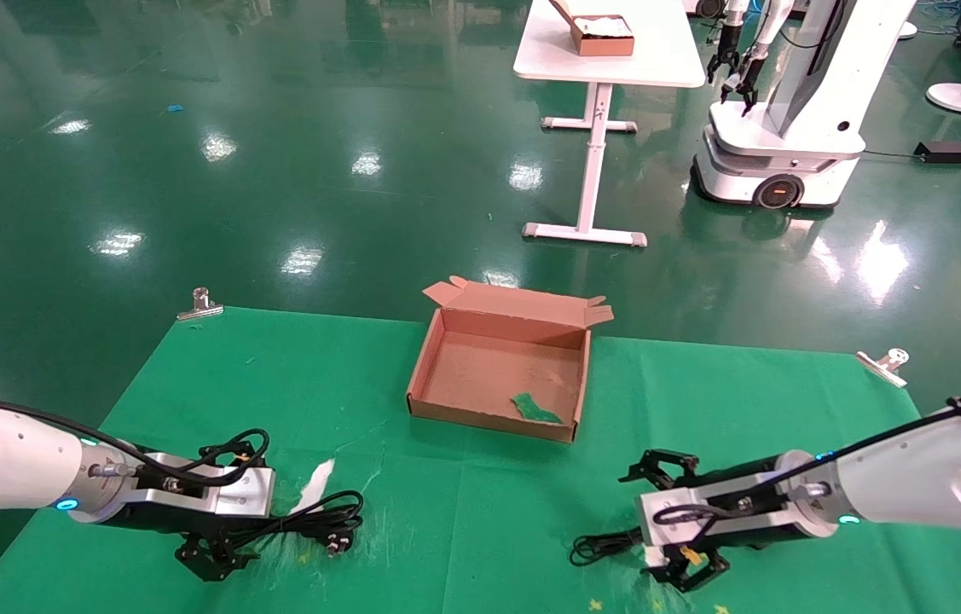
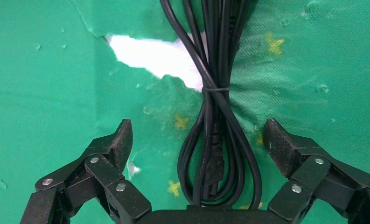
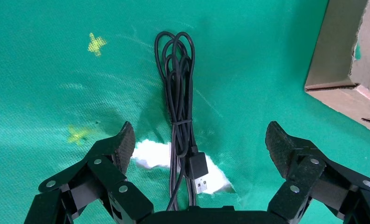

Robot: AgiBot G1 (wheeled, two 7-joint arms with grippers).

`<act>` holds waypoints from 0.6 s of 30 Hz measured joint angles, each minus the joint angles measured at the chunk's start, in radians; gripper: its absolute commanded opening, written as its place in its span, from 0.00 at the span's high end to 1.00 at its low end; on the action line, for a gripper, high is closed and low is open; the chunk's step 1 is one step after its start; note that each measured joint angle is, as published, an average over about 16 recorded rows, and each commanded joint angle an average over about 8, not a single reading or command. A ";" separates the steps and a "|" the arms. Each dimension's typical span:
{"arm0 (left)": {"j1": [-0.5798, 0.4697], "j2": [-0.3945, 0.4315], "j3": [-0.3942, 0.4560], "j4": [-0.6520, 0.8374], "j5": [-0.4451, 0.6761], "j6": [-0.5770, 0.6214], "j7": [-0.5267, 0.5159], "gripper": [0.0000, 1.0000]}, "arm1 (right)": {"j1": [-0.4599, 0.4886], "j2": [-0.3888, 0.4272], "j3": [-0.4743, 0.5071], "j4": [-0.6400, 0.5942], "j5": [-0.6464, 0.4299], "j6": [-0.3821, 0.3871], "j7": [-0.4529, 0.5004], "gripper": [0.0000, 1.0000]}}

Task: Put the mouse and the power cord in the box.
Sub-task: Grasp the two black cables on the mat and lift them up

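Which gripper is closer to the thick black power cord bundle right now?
Left. The left gripper sits open directly over the thick black power cord bundle, fingers either side; the right gripper is across the green cloth.

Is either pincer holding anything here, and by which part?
Nothing held. Left pincer straddles the power cord, open; right pincer, open, straddles a thin USB cable bundle.

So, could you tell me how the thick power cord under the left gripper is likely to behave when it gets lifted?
The power cord will probably come up as one bundle, since a thin tie cinches its strands together. The loops beyond the tie look loose, so they may sag and swing. The left gripper is open astride the bundle, and a grip on only a few strands could let the rest droop.
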 measured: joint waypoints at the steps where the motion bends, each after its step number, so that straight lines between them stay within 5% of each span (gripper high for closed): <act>1: 0.000 -0.001 -0.001 0.000 -0.002 0.001 0.001 0.46 | -0.001 -0.001 0.001 -0.001 0.001 0.002 -0.001 0.77; 3: -0.002 -0.004 -0.003 0.001 -0.005 0.003 0.003 0.71 | -0.002 -0.001 0.001 -0.002 0.002 0.005 -0.003 0.98; 6: -0.004 -0.007 -0.007 0.001 -0.009 0.006 0.005 0.97 | -0.004 -0.002 0.003 -0.003 0.004 0.009 -0.006 1.00; 18: -0.006 -0.010 -0.009 0.001 -0.014 0.011 0.007 1.00 | -0.005 -0.002 0.004 -0.003 0.005 0.010 -0.008 1.00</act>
